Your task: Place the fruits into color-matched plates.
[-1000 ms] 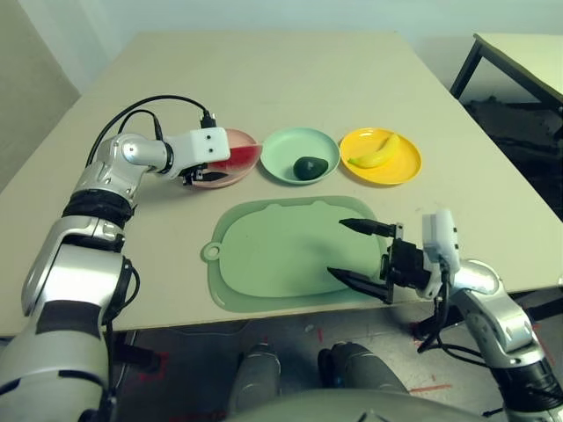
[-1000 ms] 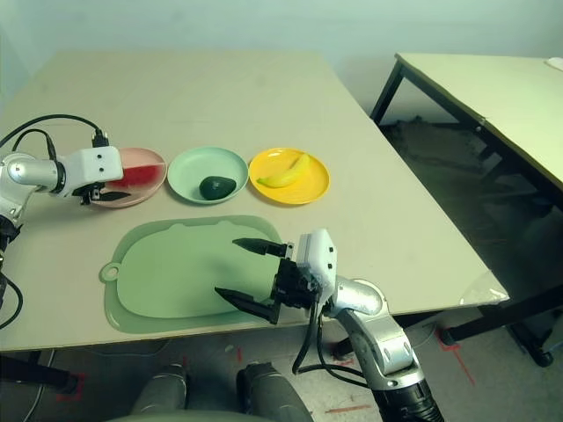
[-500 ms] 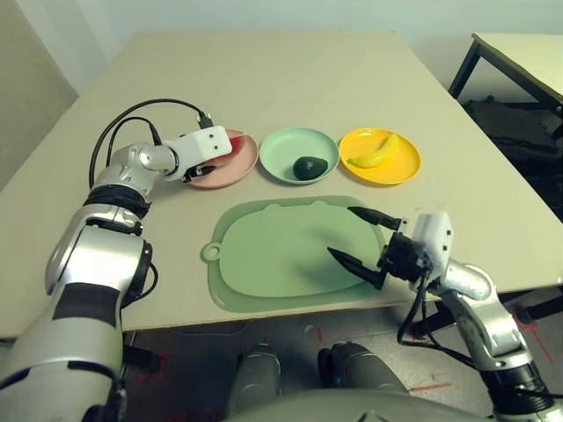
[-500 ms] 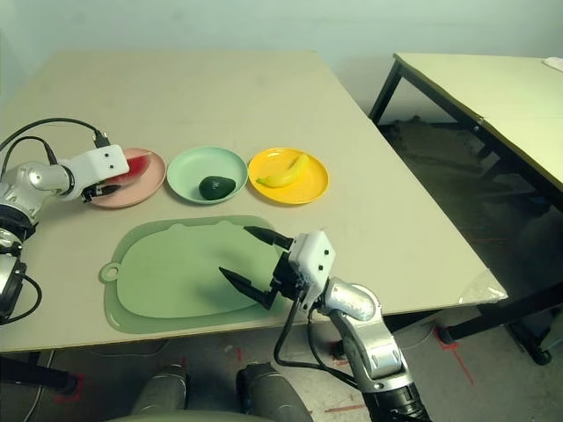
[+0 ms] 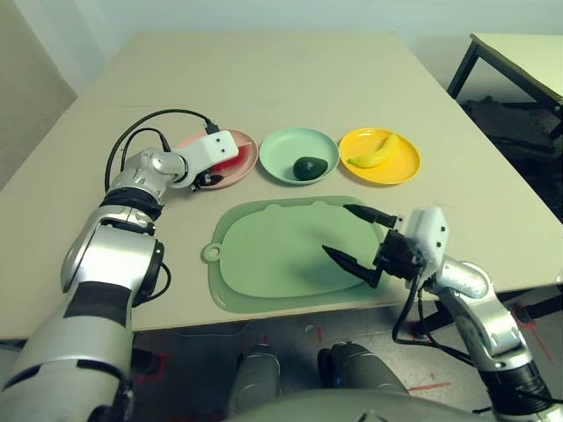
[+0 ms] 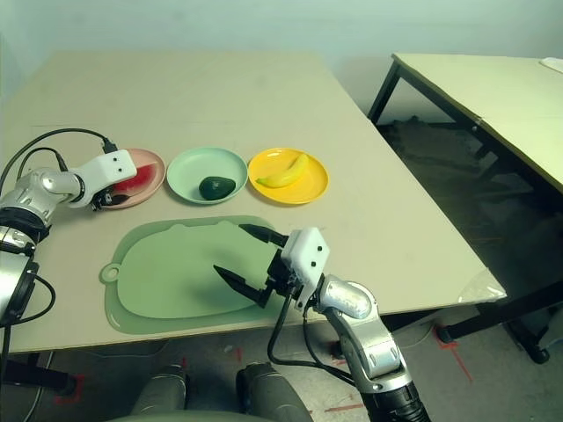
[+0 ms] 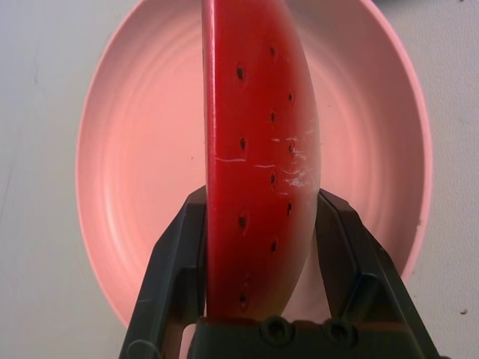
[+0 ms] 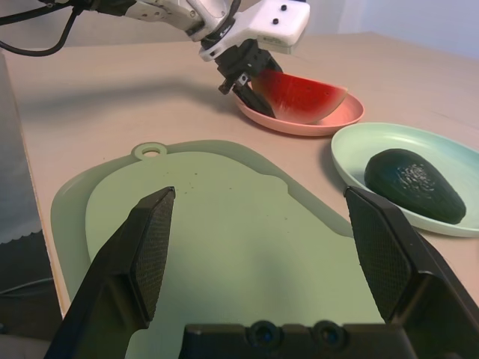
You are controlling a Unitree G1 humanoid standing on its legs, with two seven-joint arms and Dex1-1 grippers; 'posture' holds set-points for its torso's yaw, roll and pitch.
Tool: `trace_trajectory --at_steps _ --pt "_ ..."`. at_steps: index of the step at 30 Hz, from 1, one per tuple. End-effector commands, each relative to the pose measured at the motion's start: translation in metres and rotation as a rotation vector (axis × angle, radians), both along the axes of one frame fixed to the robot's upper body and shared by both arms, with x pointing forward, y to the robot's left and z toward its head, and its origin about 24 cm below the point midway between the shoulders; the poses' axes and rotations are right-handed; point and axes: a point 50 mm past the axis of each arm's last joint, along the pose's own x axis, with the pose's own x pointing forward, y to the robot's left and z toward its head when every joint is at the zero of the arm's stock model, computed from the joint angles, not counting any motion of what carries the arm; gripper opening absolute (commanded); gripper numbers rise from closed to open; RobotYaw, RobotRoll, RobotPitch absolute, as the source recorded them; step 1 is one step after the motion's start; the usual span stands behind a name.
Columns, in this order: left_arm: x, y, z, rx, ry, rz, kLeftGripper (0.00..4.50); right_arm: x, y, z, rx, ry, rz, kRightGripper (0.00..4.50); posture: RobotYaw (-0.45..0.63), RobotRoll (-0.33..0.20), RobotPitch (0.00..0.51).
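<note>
The left hand (image 7: 262,247) is clamped on the red watermelon wedge, one black finger on each flat face, holding it on edge over the pale pink round plate (image 7: 135,149); from the other arm's wrist view the wedge looks to be at or just above the plate's floor. The risk, as I judge it, lies in the release: a slice set on its narrow edge may topple when the fingers part, and if a pad drags on it during withdrawal the wedge could slide toward the rim or nudge the light plate.

The dark green oval avocado (image 5: 309,167) lies in the mint green round plate (image 5: 281,151) beside it, and the curved yellow banana (image 5: 375,155) in the bright yellow round plate (image 5: 400,167), so only this fruit seems left.

The right hand (image 5: 356,237) hangs wide open and empty over the large green rounded mat (image 5: 264,259), well apart. Nothing on the tan surface (image 5: 264,79) blocks the left arm's retreat.
</note>
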Motion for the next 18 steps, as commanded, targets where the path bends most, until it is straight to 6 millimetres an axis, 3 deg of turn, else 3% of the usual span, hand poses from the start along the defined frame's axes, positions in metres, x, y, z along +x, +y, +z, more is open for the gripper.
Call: trace_trajectory --at_steps 1,6,11,18 --pt "0.000 0.004 0.005 0.021 -0.007 0.011 2.87 0.000 -0.002 0.000 -0.004 0.012 0.006 4.50 -0.05 0.000 0.080" --pt "-0.001 0.007 0.010 0.058 -0.015 -0.026 4.48 0.000 -0.006 -0.004 -0.016 0.019 0.000 4.50 -0.04 0.000 0.080" --pt "-0.001 0.011 0.026 0.050 -0.040 -0.063 4.48 0.000 -0.011 -0.007 -0.024 0.029 -0.008 4.50 -0.03 0.000 0.078" --pt "-0.008 0.019 0.066 -0.100 -0.061 -0.131 4.48 0.002 -0.018 -0.006 -0.016 0.024 -0.026 4.50 -0.01 0.000 0.076"
